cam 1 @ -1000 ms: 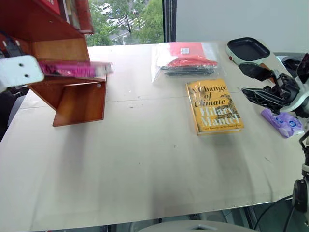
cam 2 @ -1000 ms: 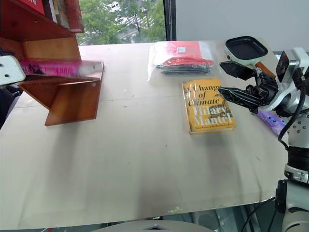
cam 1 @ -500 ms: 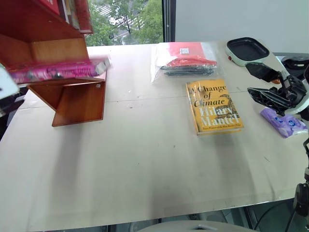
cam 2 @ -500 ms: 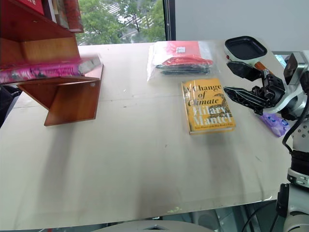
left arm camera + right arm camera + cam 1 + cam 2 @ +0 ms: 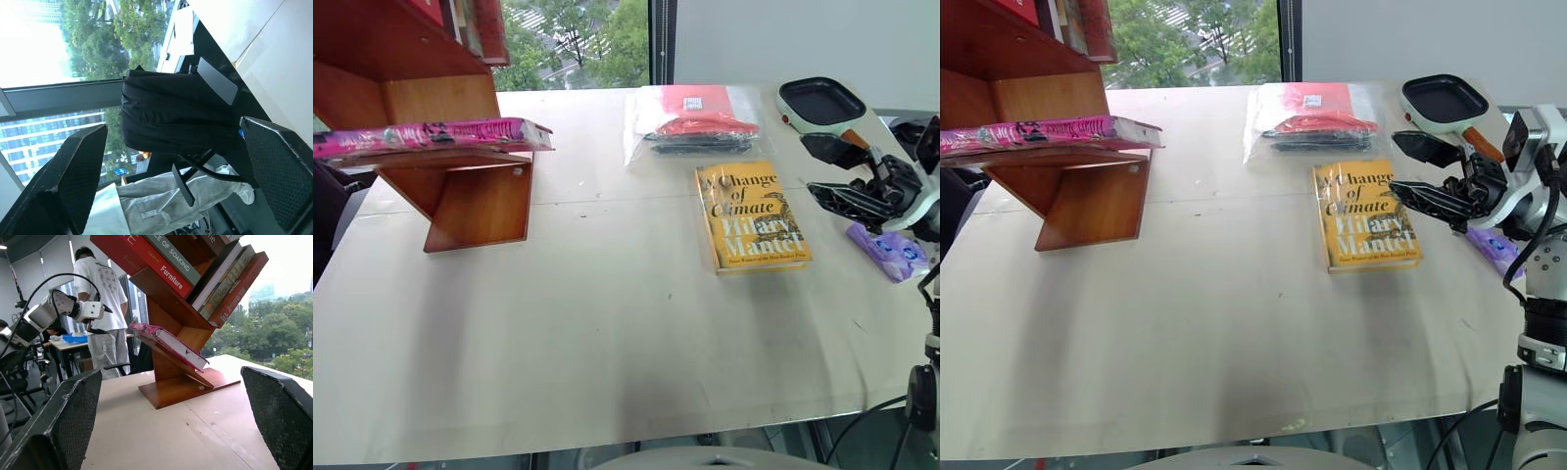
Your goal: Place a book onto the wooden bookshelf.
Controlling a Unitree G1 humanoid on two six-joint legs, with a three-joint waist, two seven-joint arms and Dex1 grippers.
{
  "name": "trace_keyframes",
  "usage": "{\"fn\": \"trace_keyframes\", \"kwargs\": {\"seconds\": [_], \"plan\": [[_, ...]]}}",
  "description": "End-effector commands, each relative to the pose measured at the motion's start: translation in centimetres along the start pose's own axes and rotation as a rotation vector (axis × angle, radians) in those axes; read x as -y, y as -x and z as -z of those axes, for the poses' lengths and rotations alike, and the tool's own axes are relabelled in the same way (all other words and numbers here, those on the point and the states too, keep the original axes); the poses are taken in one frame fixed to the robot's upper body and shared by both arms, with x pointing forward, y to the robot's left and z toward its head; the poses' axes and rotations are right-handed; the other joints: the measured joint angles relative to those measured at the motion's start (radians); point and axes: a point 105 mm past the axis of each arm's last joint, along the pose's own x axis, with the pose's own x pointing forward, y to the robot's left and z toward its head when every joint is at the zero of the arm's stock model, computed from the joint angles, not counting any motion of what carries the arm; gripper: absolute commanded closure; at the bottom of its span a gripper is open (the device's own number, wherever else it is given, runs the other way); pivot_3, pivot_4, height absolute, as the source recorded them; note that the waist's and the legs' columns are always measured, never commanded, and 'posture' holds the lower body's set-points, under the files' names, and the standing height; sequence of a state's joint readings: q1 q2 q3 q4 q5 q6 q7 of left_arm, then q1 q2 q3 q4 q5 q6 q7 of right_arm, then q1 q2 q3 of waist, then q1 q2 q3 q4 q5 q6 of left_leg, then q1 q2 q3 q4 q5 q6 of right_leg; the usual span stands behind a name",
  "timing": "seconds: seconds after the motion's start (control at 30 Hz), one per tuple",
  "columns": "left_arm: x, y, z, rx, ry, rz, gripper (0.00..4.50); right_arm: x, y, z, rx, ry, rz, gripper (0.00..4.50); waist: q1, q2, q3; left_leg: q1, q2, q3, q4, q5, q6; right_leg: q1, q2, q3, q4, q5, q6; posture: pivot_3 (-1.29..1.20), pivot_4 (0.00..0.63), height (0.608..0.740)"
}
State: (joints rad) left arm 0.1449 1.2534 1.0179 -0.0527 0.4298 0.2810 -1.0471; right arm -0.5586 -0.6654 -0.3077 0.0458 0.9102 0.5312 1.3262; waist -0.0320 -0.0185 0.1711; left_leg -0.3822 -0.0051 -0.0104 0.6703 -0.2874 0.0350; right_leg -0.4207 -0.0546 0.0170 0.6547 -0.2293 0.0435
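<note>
The pink book [image 5: 431, 135] lies flat on the slanted ledge of the wooden bookshelf [image 5: 475, 201] at the table's far left, with nothing holding it. The right wrist view shows the same book [image 5: 168, 341] resting on the bookshelf [image 5: 181, 382], below a row of leaning books. My left gripper [image 5: 99, 319] hangs open in the air off to the shelf's side, clear of the book; its own view has its fingers [image 5: 63, 181] spread wide with nothing between them. My right gripper [image 5: 837, 171] hovers open and empty over the table's right side.
A yellow book [image 5: 751, 217] lies right of centre. Behind it is a clear bag with red contents [image 5: 695, 119], and a small pan [image 5: 820, 100] sits at the far right. A purple packet [image 5: 886, 250] lies by the right edge. A person [image 5: 102, 308] stands behind the shelf.
My left gripper has let go of the pink book and drawn back out of the head views to the left. The book now rests still on the ledge. The right arm has stayed put.
</note>
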Motion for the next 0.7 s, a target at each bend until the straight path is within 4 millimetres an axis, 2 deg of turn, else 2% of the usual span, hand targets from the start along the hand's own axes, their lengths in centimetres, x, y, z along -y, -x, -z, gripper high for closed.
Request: {"fn": "trace_keyframes", "kwargs": {"seconds": [0.03, 0.1, 0.2, 0.33, 0.37, 0.43, 0.53, 0.6, 0.63, 0.67, 0.7], "plan": [[-1.2, 2.7, -4.2, 0.321, 0.272, 0.038, 0.03, -0.5, 0.1, -0.7, -0.003, 0.046, -0.020, 0.00, 0.002, 0.000, 0.000, 0.000, 0.000, 0.000, 0.000, 0.000, 0.000, 0.000, 0.000, 0.000, 0.000, 0.000, 0.000, 0.00, 0.150, 0.735], [-1.2, 4.9, -7.3, 0.556, 0.405, 0.145, 0.03, -0.7, 0.4, -0.6, -0.013, 0.041, -0.012, 0.00, 0.005, -0.001, 0.000, -0.001, 0.000, 0.000, 0.000, 0.000, 0.000, 0.000, -0.001, -0.001, -0.001, 0.000, 0.000, 0.00, 0.150, 0.735], [-0.7, 7.6, -10.1, 0.746, 0.471, 0.284, 0.03, -1.0, 0.8, -0.4, -0.025, 0.032, -0.005, 0.00, 0.007, -0.001, -0.001, -0.003, 0.000, -0.001, 0.000, 0.000, 0.000, 0.000, -0.001, -0.002, -0.003, 0.000, 0.000, 0.00, 0.150, 0.735], [1.4, 13.1, -15.1, 1.144, 0.570, 0.617, 0.03, -1.4, 1.0, 0.1, -0.043, 0.022, 0.000, 0.00, 0.008, 0.000, 0.000, -0.003, 0.000, -0.001, 0.000, 0.000, -0.001, 0.000, 0.000, -0.003, -0.004, 0.000, 0.000, 0.00, 0.150, 0.735], [2.2, 13.6, -16.0, 1.207, 0.594, 0.686, 0.03, -1.4, 1.0, 0.2, -0.047, 0.027, 0.003, 0.00, 0.012, 0.000, 0.000, -0.003, 0.000, -0.001, 0.000, 0.000, -0.001, 0.000, 0.000, -0.003, -0.004, 0.000, 0.000, 0.00, 0.150, 0.735], [3.3, 13.0, -17.6, 1.274, 0.680, 0.742, 0.03, -1.4, 1.1, 0.2, -0.048, 0.036, 0.010, 0.00, 0.016, 0.004, -0.001, -0.001, 0.000, 0.000, 0.001, 0.000, -0.001, 0.001, 0.000, -0.002, -0.002, 0.000, 0.000, 0.00, 0.150, 0.735], [6.2, 8.2, -20.6, 1.196, 0.877, 0.623, 0.03, -1.4, 1.4, -0.1, -0.049, 0.053, 0.035, 0.00, 0.023, 0.006, -0.003, 0.004, -0.001, -0.001, 0.003, 0.000, -0.001, 0.006, 0.001, -0.002, 0.002, 0.000, 0.000, 0.00, 0.150, 0.735], [7.5, 6.5, -21.7, 1.163, 0.941, 0.535, 0.03, -1.4, 1.7, -0.3, -0.052, 0.059, 0.047, 0.00, 0.024, 0.000, 0.000, 0.006, -0.003, -0.002, 0.006, 0.001, -0.001, 0.009, 0.002, -0.002, 0.005, 0.000, 0.000, 0.00, 0.150, 0.735], [9.1, 5.9, -22.4, 1.149, 0.975, 0.561, 0.03, -1.4, 1.8, -0.4, -0.053, 0.060, 0.056, 0.00, 0.024, -0.003, 0.000, 0.005, -0.002, -0.004, 0.008, 0.001, -0.002, 0.008, 0.003, -0.003, 0.005, 0.002, -0.002, 0.00, 0.150, 0.735], [11.0, 5.3, -23.4, 1.154, 1.016, 0.560, 0.55, -1.5, 2.1, -0.4, -0.055, 0.059, 0.065, 0.00, 0.021, -0.003, -0.001, 0.004, -0.002, -0.005, 0.009, 0.001, -0.002, 0.008, 0.004, -0.003, 0.004, 0.003, -0.003, 0.00, 0.150, 0.735], [13.0, 4.7, -24.3, 1.139, 1.037, 0.547, 0.80, -1.6, 2.2, -0.5, -0.056, 0.059, 0.072, 0.00, 0.021, -0.001, -0.002, 0.003, -0.002, -0.004, 0.010, 0.001, -0.002, 0.009, 0.003, -0.003, 0.003, 0.003, -0.002, 0.00, 0.150, 0.735]]}}
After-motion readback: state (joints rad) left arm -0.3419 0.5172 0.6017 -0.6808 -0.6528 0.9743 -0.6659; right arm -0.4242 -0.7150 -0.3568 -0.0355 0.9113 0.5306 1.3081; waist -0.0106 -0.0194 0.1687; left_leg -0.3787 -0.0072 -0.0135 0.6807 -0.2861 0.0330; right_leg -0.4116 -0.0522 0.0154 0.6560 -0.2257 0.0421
